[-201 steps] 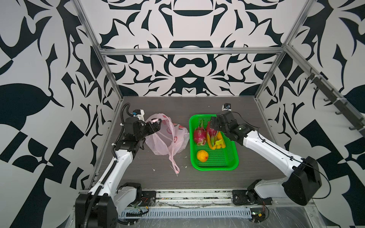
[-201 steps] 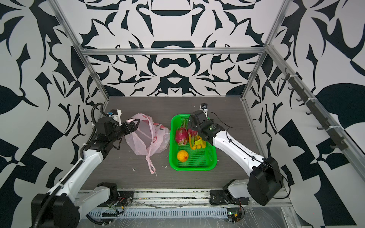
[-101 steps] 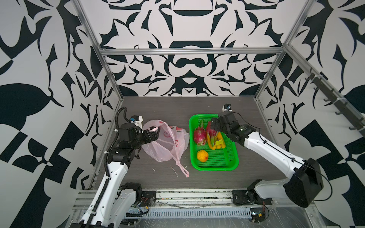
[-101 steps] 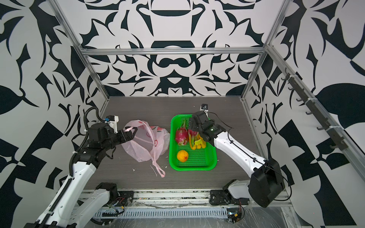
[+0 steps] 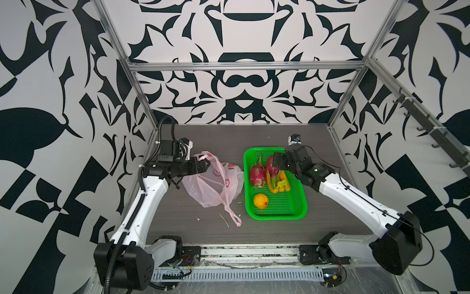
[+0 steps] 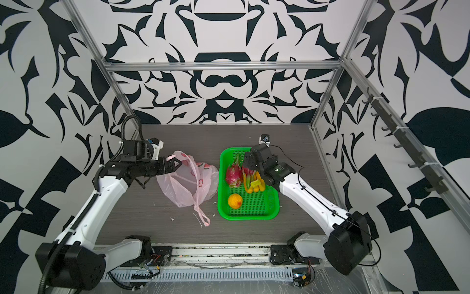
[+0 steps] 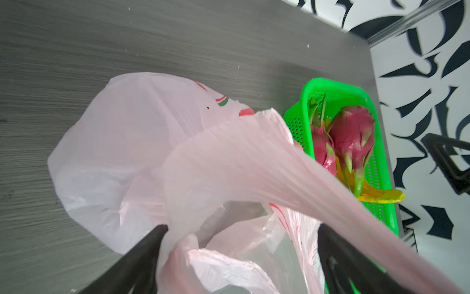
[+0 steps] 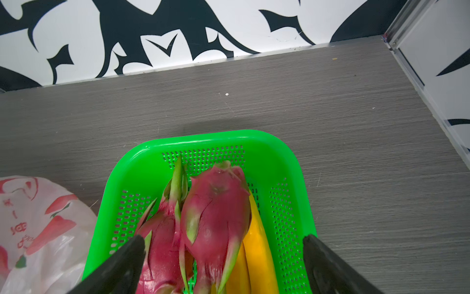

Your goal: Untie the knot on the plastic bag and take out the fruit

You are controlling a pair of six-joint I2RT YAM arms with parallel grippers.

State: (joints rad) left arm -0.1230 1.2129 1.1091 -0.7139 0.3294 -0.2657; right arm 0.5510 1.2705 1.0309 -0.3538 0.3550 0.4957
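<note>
After my wide left hand (image 5: 205,166) swings back, the bag (image 5: 211,188) drapes across it, seemingly empty; right hand (image 5: 277,163) wide above the fruit (image 5: 256,174).

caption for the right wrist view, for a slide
Open right hand over two dragon fruits and bananas in the green basket, pink plastic bag alongside

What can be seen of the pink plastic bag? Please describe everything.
The plastic bag is thin, translucent pale pink film with red printed marks. It lies slack and crumpled on the table, close beside the green basket, apparently empty. Its loop handles are untied: one trails toward the front edge; the other lies across the left gripper, whose jaws stand open around the film.
</note>
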